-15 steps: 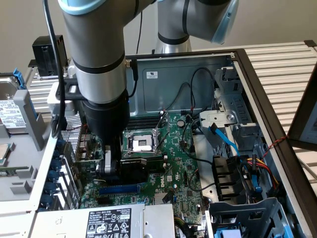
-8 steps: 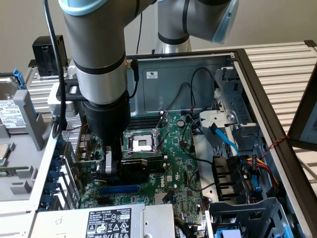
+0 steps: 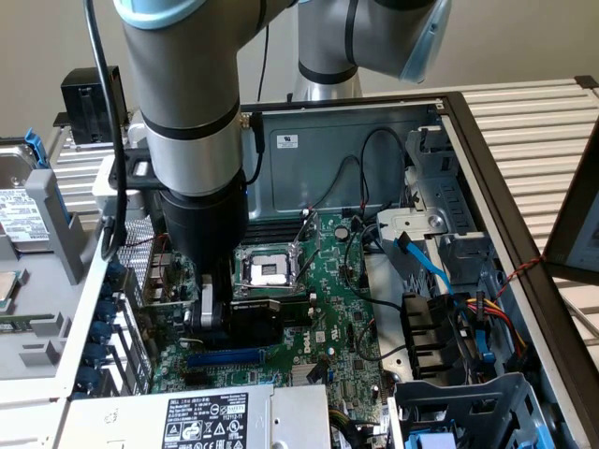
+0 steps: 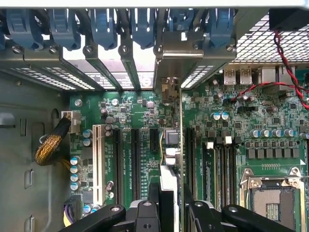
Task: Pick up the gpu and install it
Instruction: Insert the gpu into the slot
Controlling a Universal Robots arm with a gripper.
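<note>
The gpu [image 3: 260,321] stands on edge low over the green motherboard [image 3: 342,327], just in front of the CPU socket [image 3: 265,269]. Its black shroud faces the camera in the exterior view. My gripper [image 3: 208,311] is shut on the card's end nearest the exterior view's left. In the wrist view the gpu [image 4: 175,145] appears edge-on between my fingers [image 4: 145,215], with its silver bracket [image 4: 169,72] reaching toward the rear slot openings. It runs along a black expansion slot [image 4: 189,154]. I cannot tell whether it is seated.
The open computer case surrounds the work. A power supply [image 3: 206,416] lies in front, a drive cage [image 3: 468,412] and bundled cables [image 3: 426,267] at the exterior view's right. Blue slot latches [image 4: 96,24] line the rear. Other slots [image 4: 118,159] lie beside the card.
</note>
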